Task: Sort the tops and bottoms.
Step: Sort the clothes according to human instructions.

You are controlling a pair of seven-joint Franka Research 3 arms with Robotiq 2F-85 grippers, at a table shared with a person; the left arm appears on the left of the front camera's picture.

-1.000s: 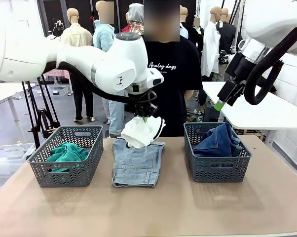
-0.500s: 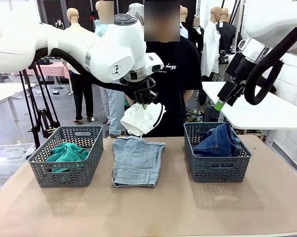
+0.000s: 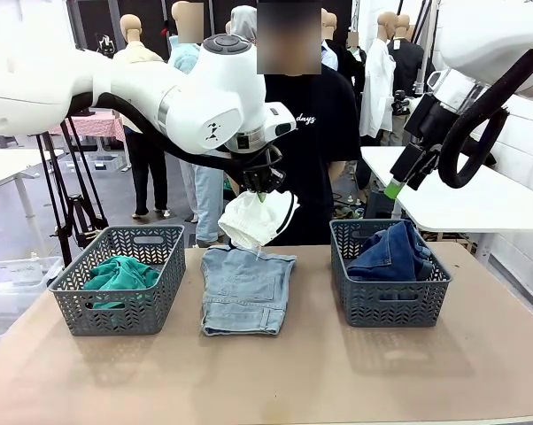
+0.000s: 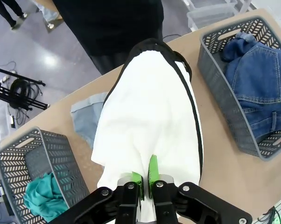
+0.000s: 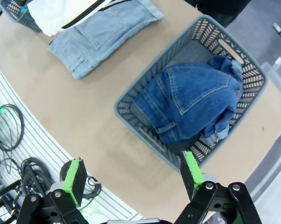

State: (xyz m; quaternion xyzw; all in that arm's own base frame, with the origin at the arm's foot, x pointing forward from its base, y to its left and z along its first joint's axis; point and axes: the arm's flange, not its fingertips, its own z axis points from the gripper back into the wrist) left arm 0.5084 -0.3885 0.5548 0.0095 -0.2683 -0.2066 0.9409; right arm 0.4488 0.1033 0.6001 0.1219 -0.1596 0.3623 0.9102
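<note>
Left wrist view: white shorts (image 4: 150,107) hide denim (image 4: 84,119) (perhaps shorts).

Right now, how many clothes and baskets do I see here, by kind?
Teal-green top: 1
Dark blue jeans: 1
White shorts with black trim: 1
Light blue denim shorts: 1
Grey baskets: 2
Total: 6

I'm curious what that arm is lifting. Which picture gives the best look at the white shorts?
The left wrist view: the white shorts hang large under the left gripper, which pinches them, black trim plain. The front view shows them smaller, bunched above the table. The right wrist view catches a corner at its top edge.
</note>
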